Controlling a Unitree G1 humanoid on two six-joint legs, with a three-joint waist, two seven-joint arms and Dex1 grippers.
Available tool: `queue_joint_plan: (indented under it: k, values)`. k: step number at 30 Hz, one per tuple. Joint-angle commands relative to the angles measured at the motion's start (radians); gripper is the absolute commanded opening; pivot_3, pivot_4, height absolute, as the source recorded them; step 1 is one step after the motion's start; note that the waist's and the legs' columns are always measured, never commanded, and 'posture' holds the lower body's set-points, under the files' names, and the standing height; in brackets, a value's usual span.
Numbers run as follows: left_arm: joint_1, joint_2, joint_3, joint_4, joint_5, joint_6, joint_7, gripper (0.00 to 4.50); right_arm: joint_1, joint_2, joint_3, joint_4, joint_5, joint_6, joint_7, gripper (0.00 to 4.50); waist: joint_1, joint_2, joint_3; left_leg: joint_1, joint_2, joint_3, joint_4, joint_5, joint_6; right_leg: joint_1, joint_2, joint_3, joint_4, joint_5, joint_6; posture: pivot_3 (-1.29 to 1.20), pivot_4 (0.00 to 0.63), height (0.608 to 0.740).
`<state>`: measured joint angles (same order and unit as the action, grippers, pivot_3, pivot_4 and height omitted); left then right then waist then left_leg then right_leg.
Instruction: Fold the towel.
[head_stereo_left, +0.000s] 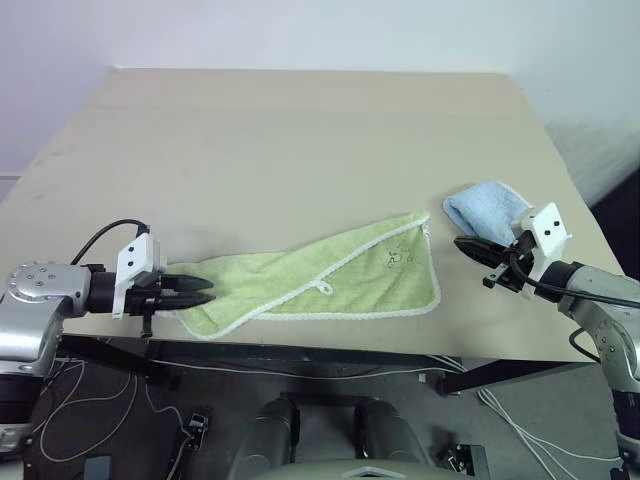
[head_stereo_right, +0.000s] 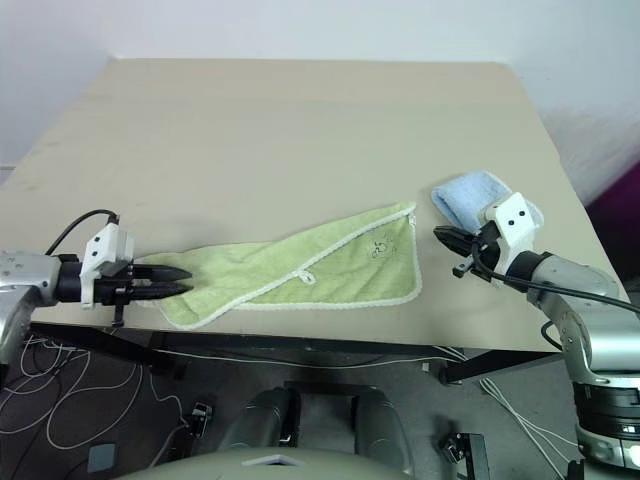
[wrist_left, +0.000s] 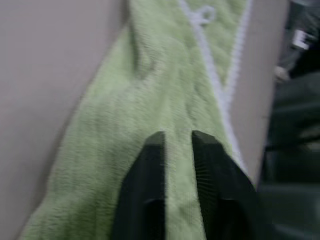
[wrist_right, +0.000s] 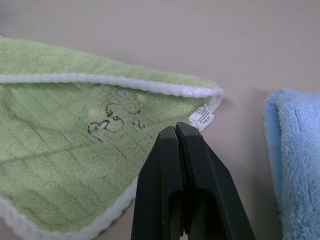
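Observation:
The light green towel (head_stereo_left: 330, 275) lies loosely folded over itself along the table's front edge, its white trim running diagonally across it. A small white loop (head_stereo_left: 325, 288) and an embroidered motif (wrist_right: 112, 120) show on top. My left gripper (head_stereo_left: 208, 292) is at the towel's left end, open by a narrow gap, its two black fingers (wrist_left: 150, 165) resting over the cloth with green pile showing between them. My right gripper (head_stereo_left: 462, 242) is shut and empty, hovering just off the towel's right corner, where a white label (wrist_right: 202, 118) sticks out.
A smaller light blue cloth (head_stereo_left: 485, 210) lies folded at the right, just behind my right gripper. The beige table (head_stereo_left: 300, 140) stretches bare behind the towel. Its front edge runs just under the towel, with cables on the floor below.

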<state>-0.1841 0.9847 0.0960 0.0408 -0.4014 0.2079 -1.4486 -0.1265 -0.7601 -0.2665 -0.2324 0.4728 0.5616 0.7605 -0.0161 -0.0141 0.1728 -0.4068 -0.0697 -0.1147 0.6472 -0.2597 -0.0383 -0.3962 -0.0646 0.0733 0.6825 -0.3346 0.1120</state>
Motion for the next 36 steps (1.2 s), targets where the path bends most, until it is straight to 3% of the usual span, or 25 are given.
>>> queue_joint_plan:
  k: [1, 8, 15, 21, 24, 32, 36]
  values:
    - [-0.032, 0.046, -0.035, 0.01, 0.028, -0.074, -0.101, 2.18, 0.0, 0.011, -0.003, -0.021, -0.003, -0.022, -0.006, 0.0, 0.0, 0.0, 0.0, 0.0, 0.0, 0.0, 0.0, 0.0, 0.0, 0.0, 0.0, 0.0, 0.0, 0.0, 0.0, 0.0, 0.15, 0.74]
    - [-0.125, 0.065, -0.185, 0.122, 0.149, -0.371, -0.166, 4.42, 0.013, 0.055, 0.013, -0.036, -0.003, -0.032, -0.036, 0.0, 0.0, 0.0, 0.0, 0.0, 0.0, 0.0, 0.0, 0.0, 0.0, 0.0, 0.0, 0.0, 0.0, 0.0, 0.0, 0.0, 0.15, 0.74]
    - [-0.221, 0.086, -0.334, 0.237, 0.171, -0.527, -0.166, 4.47, 0.053, 0.083, 0.002, -0.076, 0.003, -0.032, -0.07, 0.0, -0.001, 0.0, 0.0, 0.0, 0.0, 0.0, 0.0, 0.0, 0.0, 0.0, 0.0, 0.0, 0.0, 0.0, 0.0, 0.0, 0.15, 0.74]
    - [-0.303, 0.021, -0.382, 0.378, 0.263, -0.656, -0.166, 4.47, 0.082, 0.085, -0.014, -0.104, 0.011, -0.028, -0.09, 0.0, -0.001, 0.0, 0.0, 0.0, 0.0, 0.0, 0.0, 0.0, 0.0, 0.0, 0.001, -0.001, 0.0, 0.0, 0.0, 0.0, 0.15, 0.74]
    - [-0.303, 0.013, -0.405, 0.396, 0.252, -0.673, -0.166, 3.9, 0.089, 0.085, -0.017, -0.111, 0.013, -0.028, -0.095, 0.0, -0.004, 0.0, 0.0, 0.0, 0.0, 0.0, 0.001, 0.0, 0.0, 0.0, 0.001, -0.001, 0.001, 0.0, 0.0, 0.0, 0.15, 0.74]
    - [-0.293, 0.008, -0.392, 0.428, 0.214, -0.677, -0.166, 1.53, 0.097, 0.082, -0.021, -0.117, 0.014, -0.027, -0.099, 0.0, -0.002, 0.002, -0.001, 0.001, 0.0, 0.0, 0.002, 0.0, 0.0, 0.002, 0.001, -0.001, 0.001, 0.0, 0.0, 0.0, 0.15, 0.74]
    - [-0.276, 0.011, -0.357, 0.398, 0.127, -0.602, -0.166, 0.35, 0.093, 0.084, -0.014, -0.113, 0.012, -0.03, -0.097, 0.0, -0.003, 0.002, -0.001, 0.001, 0.0, -0.001, 0.002, 0.0, 0.0, 0.002, 0.001, -0.001, 0.001, 0.0, 0.0, 0.0, 0.15, 0.74]
